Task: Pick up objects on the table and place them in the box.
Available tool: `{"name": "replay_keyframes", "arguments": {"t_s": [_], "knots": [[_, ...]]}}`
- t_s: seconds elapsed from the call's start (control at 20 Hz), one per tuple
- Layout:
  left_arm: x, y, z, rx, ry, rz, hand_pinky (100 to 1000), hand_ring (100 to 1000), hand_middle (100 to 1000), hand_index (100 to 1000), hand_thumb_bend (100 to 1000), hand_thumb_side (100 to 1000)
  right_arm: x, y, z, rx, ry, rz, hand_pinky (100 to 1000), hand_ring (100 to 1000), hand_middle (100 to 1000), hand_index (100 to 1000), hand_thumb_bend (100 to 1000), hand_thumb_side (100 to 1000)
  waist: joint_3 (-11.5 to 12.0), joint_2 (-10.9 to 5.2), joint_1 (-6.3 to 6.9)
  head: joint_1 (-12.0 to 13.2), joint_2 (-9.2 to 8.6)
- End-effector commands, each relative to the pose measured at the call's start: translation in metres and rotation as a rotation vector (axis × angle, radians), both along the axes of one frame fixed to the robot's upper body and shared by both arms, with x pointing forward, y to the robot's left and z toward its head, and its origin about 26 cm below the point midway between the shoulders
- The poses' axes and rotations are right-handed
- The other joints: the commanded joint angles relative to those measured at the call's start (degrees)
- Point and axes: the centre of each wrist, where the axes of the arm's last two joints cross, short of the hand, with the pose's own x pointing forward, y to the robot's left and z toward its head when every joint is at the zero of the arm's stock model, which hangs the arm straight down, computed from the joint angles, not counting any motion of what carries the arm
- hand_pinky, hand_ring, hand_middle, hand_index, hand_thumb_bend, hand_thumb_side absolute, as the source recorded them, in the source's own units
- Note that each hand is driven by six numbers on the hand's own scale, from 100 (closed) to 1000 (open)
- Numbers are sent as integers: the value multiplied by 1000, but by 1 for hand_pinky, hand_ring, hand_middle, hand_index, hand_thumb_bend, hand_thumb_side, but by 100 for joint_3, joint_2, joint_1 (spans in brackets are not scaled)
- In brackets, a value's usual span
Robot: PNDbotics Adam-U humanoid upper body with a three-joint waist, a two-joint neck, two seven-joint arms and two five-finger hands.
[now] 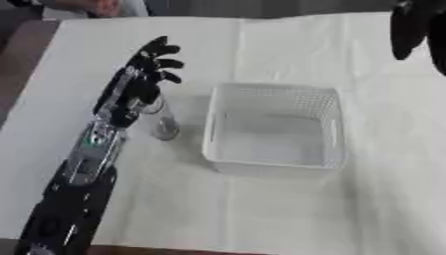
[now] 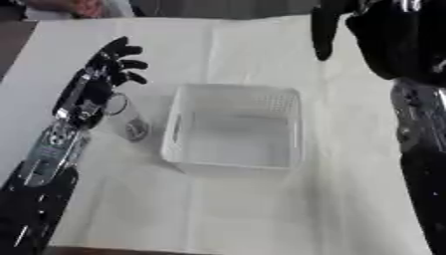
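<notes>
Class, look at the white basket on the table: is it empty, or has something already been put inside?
Empty: the white basket shows only its bare white floor.

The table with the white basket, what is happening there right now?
The robot's left hand reaches over a small clear glass standing on the white table, fingers spread, not holding it yet. The white basket beside it looks empty. The right hand hangs above the far side.

Both eyes look steeply down from the robot's head, facing away from its body. They share the white cloth-covered table point(image 1: 287, 209) and the white perforated plastic box point(image 1: 275, 127); the right eye sits slightly rightward.
</notes>
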Motion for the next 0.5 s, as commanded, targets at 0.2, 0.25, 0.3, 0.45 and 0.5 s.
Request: {"name": "replay_keyframes", "arguments": {"t_s": [0.2,0.25,0.3,0.45,0.5], "knots": [[-1,5,10,22,-28,11,606,755,802,955,670,769,-4,-3,9,-24,-286,58,300,459,590,159,100,876,12,-55,-10,33,0],[-1,6,10,22,-28,12,606,755,802,955,669,770,-4,-3,9,-25,-287,58,300,459,590,158,100,876,14,-53,-10,33,0],[-2,6,10,23,-28,14,606,753,801,955,666,772,-4,-3,9,-25,-288,57,300,458,590,158,100,876,15,-52,-11,31,0],[-2,8,11,28,-28,19,604,752,800,953,657,779,-4,-3,10,-25,-290,57,300,458,589,156,100,876,17,-48,-14,27,0],[-2,8,11,31,-28,18,603,751,800,952,656,781,-4,-3,10,-25,-290,57,299,457,589,155,100,876,18,-47,-16,27,0]]}}
